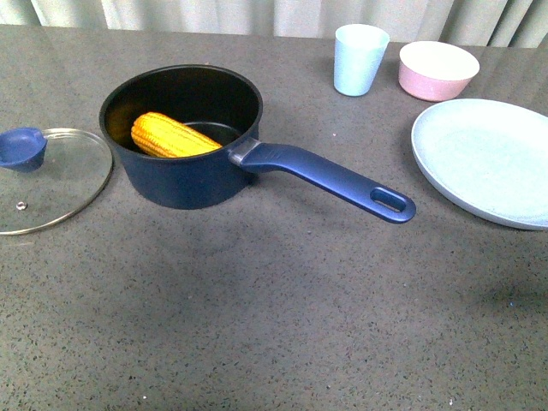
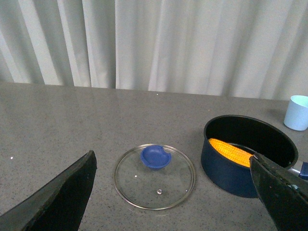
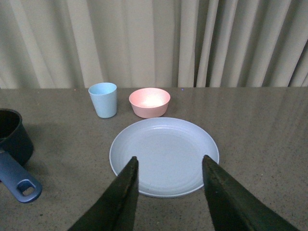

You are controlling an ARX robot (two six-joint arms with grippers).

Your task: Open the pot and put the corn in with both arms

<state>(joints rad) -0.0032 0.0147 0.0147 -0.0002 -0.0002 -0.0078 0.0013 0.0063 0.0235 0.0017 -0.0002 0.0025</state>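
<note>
On the grey table (image 1: 282,325), roughly like this:

Pot: dark blue pot (image 1: 181,137) sits left of centre in the front view, uncovered, with its long handle (image 1: 330,180) angled out toward the right and the near edge.
Corn: yellow corn (image 1: 171,137) lies inside the pot, one end propped against the inner wall, so it's tilted a bit. You can see it in the left wrist view too (image 2: 231,151).
Lid: glass lid (image 1: 47,180) rests flat on the table just left of the pot, near it but not touching, blue knob (image 1: 23,147) facing up.
Cup: pale blue cup (image 1: 360,58) stands upright behind the pot handle.
Bowl: pink bowl (image 1: 437,70) is just right of the cup.
Plate: big light blue plate (image 1: 488,158) off to the right, bare.
Left gripper: left gripper (image 2: 173,197) has its fingers spread wide, holding nothing, and looks out over the lid and pot.
Right gripper: right gripper (image 3: 169,192) fingers are apart too, nothing held, over the near rim of the plate.
Front view: neither arm shows up in it.
</note>
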